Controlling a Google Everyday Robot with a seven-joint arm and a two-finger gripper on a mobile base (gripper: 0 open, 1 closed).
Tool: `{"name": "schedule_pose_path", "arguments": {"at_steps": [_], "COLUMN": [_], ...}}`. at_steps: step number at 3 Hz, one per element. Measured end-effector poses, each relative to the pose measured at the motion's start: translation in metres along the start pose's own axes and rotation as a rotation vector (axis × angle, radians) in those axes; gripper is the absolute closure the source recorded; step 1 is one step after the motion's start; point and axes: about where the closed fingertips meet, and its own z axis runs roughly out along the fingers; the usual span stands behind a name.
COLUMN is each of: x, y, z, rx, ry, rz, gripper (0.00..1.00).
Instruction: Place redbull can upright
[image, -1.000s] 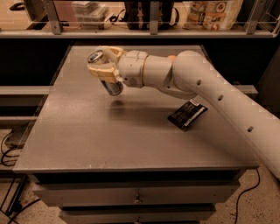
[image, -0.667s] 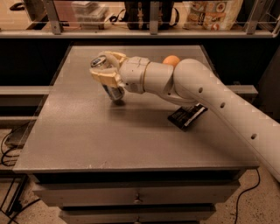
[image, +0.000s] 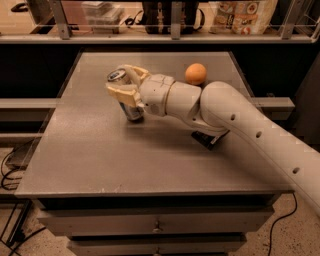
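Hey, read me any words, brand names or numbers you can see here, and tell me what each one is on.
None can be read.
Redbull can, held in the gripper over the rear left of the table: blue patches only, lettering too blurred to read.
Printed bag on the back shelf: print too small to read.
Dark packet under the arm: mostly hidden, nothing legible.

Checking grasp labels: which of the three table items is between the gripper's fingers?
The redbull can, silver, tilted in the gripper left of centre. The orange fruit sits free behind the arm; the dark flat object lies partly under it.
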Motion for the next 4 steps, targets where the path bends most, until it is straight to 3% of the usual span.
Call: {"name": "schedule_pose_path", "arguments": {"at_steps": [1,4], "x": [0.001,-0.013], "y": [0.003,0.002], "z": [-0.009,-0.037], "rx": [0.026,0.09], "ry": [-0.002,0.042], "rz": [0.0,-0.018], "gripper": [0.81,0.12]}}
